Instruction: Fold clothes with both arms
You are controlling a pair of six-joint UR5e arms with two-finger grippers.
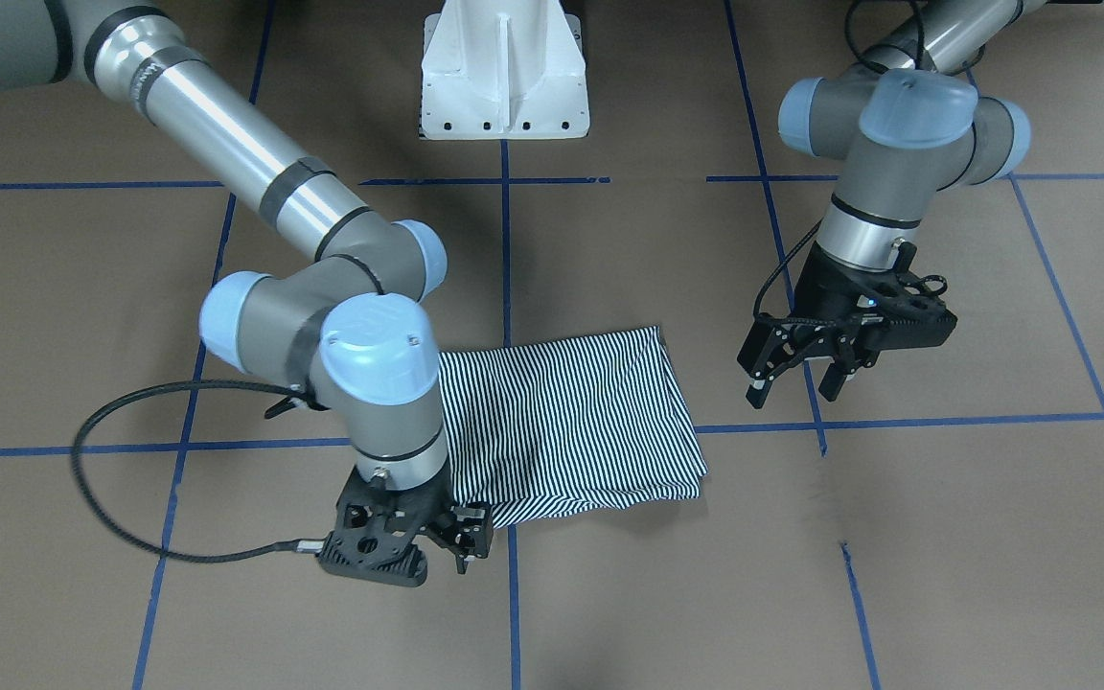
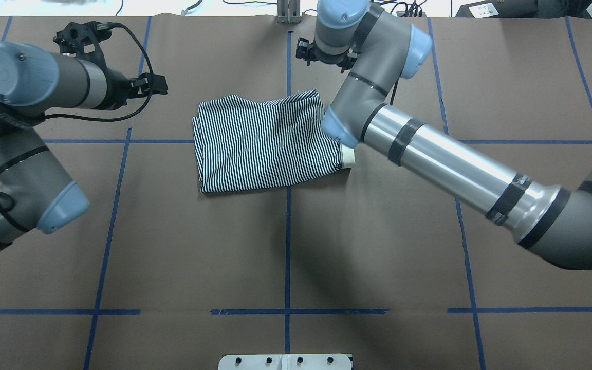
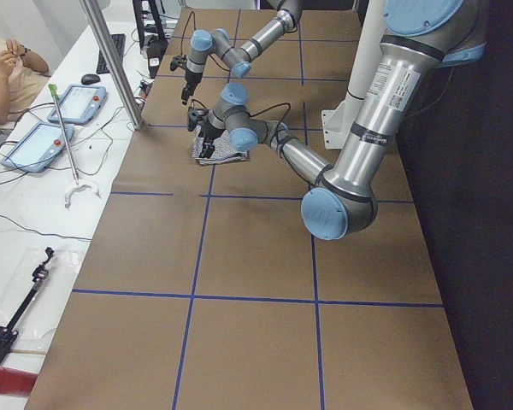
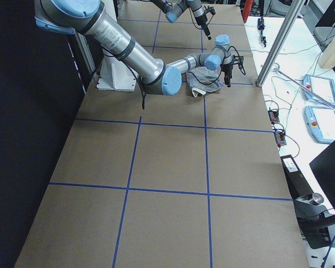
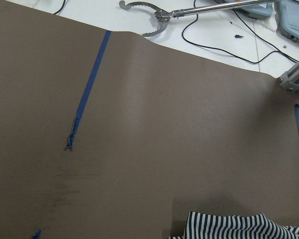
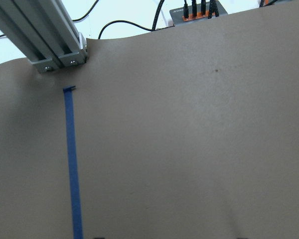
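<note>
**Cloth.** The polo shirt (image 2: 262, 146), striped navy and white, lies folded to a rough rectangle, flat on the brown paper-covered table (image 2: 388, 246). It sits in the half of the table farther from my pedestal base (image 1: 504, 86). It is about midway between the table's left and right ends, astride the lengthwise blue tape line (image 2: 288, 236). A strip of cream collar (image 2: 348, 157) shows at the fold's corner on my right, just under my right arm (image 2: 445, 164) in the overhead view.

**Left side.** My left gripper (image 1: 793, 391) has its jaws spread wide and holds nothing. It is held above bare table off the shirt's left edge, apart from the cloth. Its wrist camera sees bare paper, with a sliver of striped cloth at the lower border.

**Right side.** My right gripper (image 1: 471, 539) points down beside the shirt's far right corner, on the side toward the table's far edge. I cannot tell whether it touches the cloth. Its wrist camera shows only bare paper, one tape line and an aluminium post (image 6: 45, 42) at the far edge. Two dark tips just show, far apart, at that view's lower border. The jaws therefore stand apart with nothing between them.
</note>
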